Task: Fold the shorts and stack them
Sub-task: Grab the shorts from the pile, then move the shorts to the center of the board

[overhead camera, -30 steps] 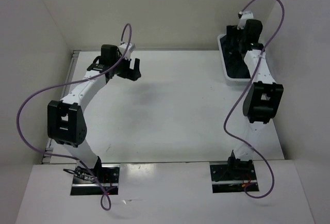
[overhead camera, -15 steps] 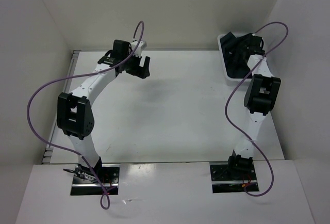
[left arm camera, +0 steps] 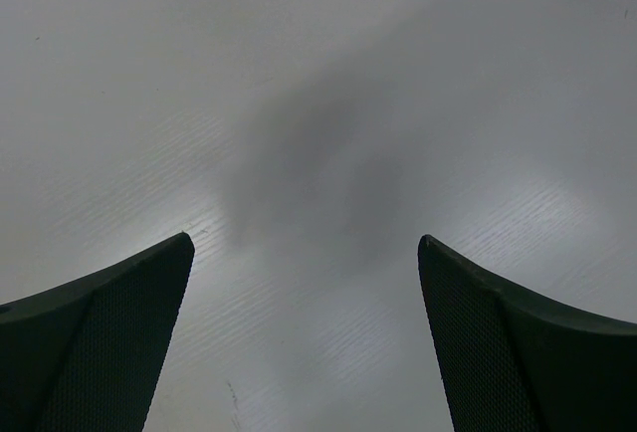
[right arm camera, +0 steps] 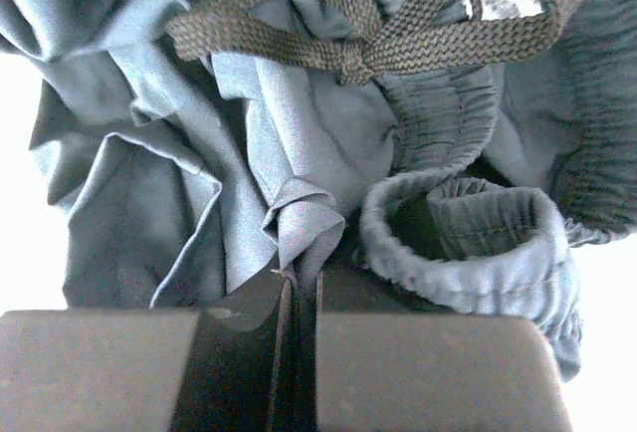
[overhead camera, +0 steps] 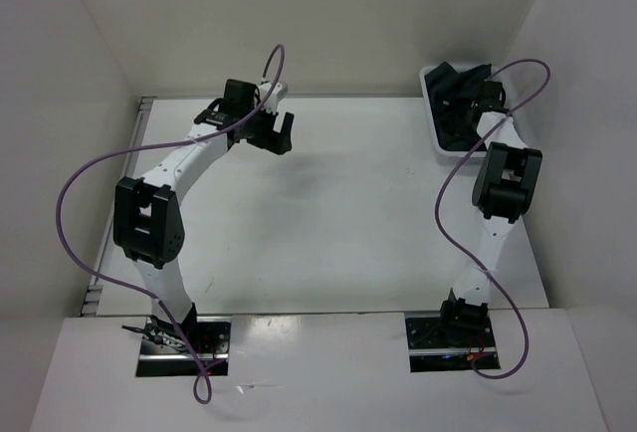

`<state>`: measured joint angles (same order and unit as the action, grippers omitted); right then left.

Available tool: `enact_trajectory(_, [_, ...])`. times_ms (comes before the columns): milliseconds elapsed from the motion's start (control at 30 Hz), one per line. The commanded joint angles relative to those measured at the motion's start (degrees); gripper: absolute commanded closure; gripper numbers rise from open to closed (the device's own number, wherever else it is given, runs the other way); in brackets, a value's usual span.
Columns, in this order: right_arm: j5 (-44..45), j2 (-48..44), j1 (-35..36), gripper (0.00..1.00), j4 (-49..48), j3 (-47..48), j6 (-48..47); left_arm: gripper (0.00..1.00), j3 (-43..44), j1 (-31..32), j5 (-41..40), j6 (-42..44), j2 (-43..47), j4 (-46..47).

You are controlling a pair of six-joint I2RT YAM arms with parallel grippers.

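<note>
The dark shorts (overhead camera: 456, 102) lie bunched in the white basket (overhead camera: 430, 118) at the back right of the table. Up close in the right wrist view the shorts (right arm camera: 299, 133) show a crumpled leg, an elastic waistband and a knotted drawstring (right arm camera: 348, 49). My right gripper (right arm camera: 307, 288) is down in the basket, its jaws shut on a pinched fold of the shorts. In the top view the right gripper (overhead camera: 460, 106) is mostly hidden by its own wrist. My left gripper (overhead camera: 275, 131) hovers open over bare table at the back left; the left wrist view shows its fingers (left arm camera: 119, 323) wide apart with nothing between them.
White walls enclose the table on the left, back and right. The basket sits against the right wall. Purple cables loop from both arms. The bare white tabletop (overhead camera: 338, 213) stretches between the two arms.
The right gripper has dropped into the basket and closed on a fold of the shorts. The left arm has swung right and slightly forward, still open.
</note>
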<state>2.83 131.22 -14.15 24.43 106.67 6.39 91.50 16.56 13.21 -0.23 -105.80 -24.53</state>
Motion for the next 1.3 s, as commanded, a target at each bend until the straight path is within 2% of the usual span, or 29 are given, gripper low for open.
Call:
enact_trajectory(0, [-0.63,-6.32,-0.53,1.00,-0.25,6.77,0.99,0.00,-0.36,-0.21,-0.91,0.23,2.43,0.62])
enact_trajectory(233, [-2.39,-16.16,0.00,1.00,-1.48,19.61,1.60,0.00,-0.36,-0.21,-1.96,0.23,4.81,2.38])
enact_trajectory(333, [-4.50,-20.64,3.07,1.00,-2.10,26.11,2.13,0.00,-0.36,-0.21,-4.33,0.23,6.99,3.79])
enact_trajectory(433, [-7.57,-21.79,9.48,1.00,1.31,35.33,2.13,0.00,-0.36,-0.21,-6.70,0.23,9.20,5.02])
enact_trajectory(467, [-8.19,-21.79,13.84,1.00,2.37,39.71,2.13,0.00,-0.36,-0.21,-8.01,0.23,9.73,5.02])
enact_trajectory(600, [-9.77,-21.27,25.36,1.00,5.80,43.62,-1.20,0.00,-0.89,-0.21,-13.02,0.23,13.24,6.78])
enact_trajectory(633, [-10.47,-21.27,27.14,0.82,7.03,42.32,-1.21,0.00,-1.41,-0.21,-13.91,0.23,13.86,6.78])
enact_trajectory(667, [-11.52,-21.27,28.55,0.69,7.04,38.39,-1.21,0.00,-1.42,-0.21,-16.35,0.23,14.47,7.48])
enact_trajectory(700, [-12.66,-22.22,30.92,0.66,7.04,35.65,-1.21,0.00,-2.11,-0.21,-17.68,0.23,15.79,8.09])
enact_trajectory(733, [-14.07,-23.63,32.07,0.58,7.04,32.58,-0.60,0.00,-3.08,-0.73,-19.00,0.23,16.49,8.10])
enact_trajectory(800, [-15.04,-25.56,35.66,0.28,6.43,21.51,-1.38,0.00,-3.61,-2.65,-21.81,0.23,18.60,8.71])
enact_trajectory(833, [-15.66,-28.10,36.64,0.17,5.82,13.29,-3.04,0.00,-4.40,-3.63,-22.87,0.23,19.39,8.71])
enact_trajectory(933, [-18.98,-32.07,38.85,0.08,3.70,2.61,-4.46,0.00,-6.33,-9.16,-24.81,0.23,22.65,8.10])
enact_trajectory(1067, [-24.18,-37.95,38.85,0.04,3.17,-9.52,-7.87,0.00,-7.57,-16.81,-17.97,0.23,25.90,3.89])
enact_trajectory(1200, [-19.54,-41.13,38.85,0.01,-3.74,-17.10,-9.03,0.00,-9.76,-16.64,-5.94,0.23,26.43,-3.14])
enact_trajectory(1267, [-16.03,-40.52,38.33,0.04,-7.88,-18.96,-9.03,0.00,-11.85,-13.49,-2.93,0.23,24.95,-5.69])
